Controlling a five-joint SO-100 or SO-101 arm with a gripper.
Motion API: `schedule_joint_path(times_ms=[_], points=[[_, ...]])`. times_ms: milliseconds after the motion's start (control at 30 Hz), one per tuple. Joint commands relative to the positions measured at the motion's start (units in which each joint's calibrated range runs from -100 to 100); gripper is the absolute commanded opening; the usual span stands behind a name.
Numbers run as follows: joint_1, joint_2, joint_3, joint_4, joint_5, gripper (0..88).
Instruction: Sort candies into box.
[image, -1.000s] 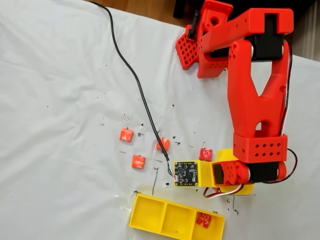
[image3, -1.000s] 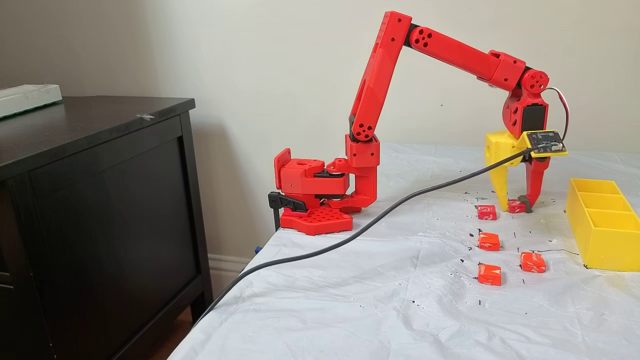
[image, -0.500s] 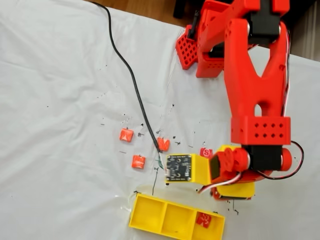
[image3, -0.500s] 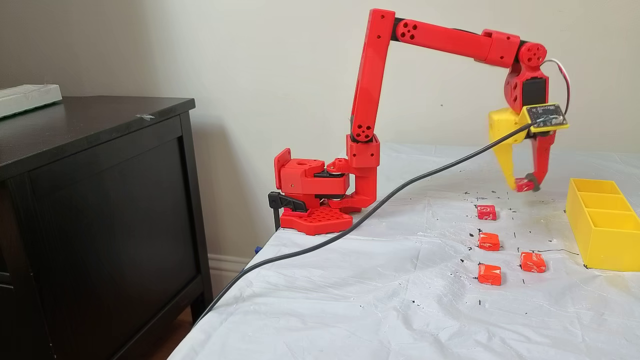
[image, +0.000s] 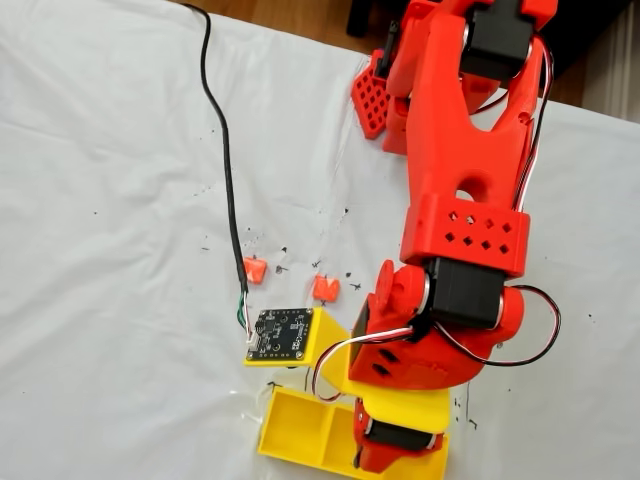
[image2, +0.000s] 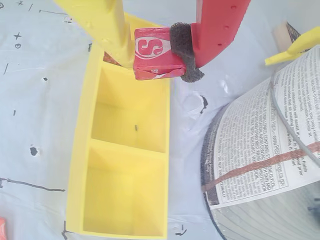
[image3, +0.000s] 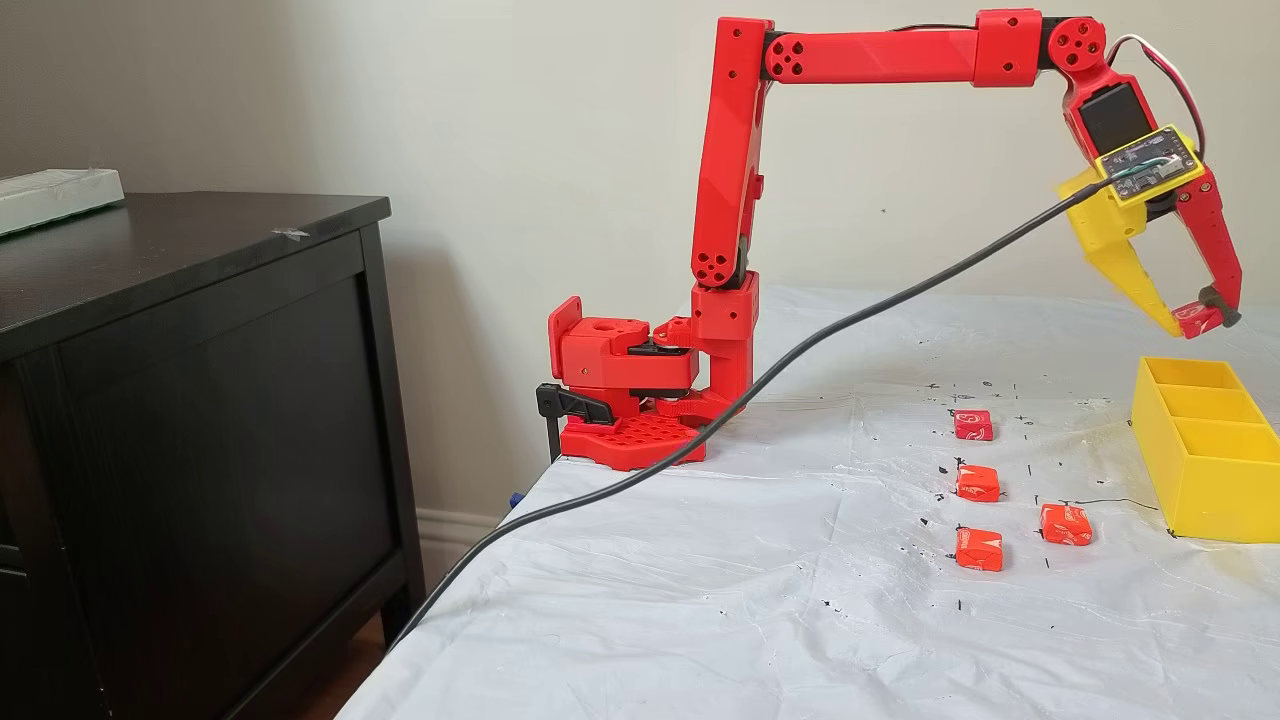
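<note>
Red candy (image2: 155, 54) w/ white lettering | pinched in claw (image2: 152, 57) | held above yellow box (image2: 80, 150) end compartment | 4 candies on tabletop (image3: 800, 560)

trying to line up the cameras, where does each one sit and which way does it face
A fixed view: above the table, looking down on the box, two candies and the arm from base to wrist.
Wrist view: on the gripper, looking down between its fingers at the held candy over the box.
Another fixed view: at table height off to the side, facing the wall, showing the whole arm, the gripper, four candies on the table and the box.
Shared: all show the yellow box; the wrist and side views both show the held candy.
</note>
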Motion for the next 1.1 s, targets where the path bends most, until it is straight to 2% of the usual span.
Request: schedule_joint_path(times_ms=[0, 1067], points=[[0.2, -1.7, -2.7, -3.1, 1.3, 0.1], [-1.0, 2.4, 0.3, -5.8, 3.3, 0.7]])
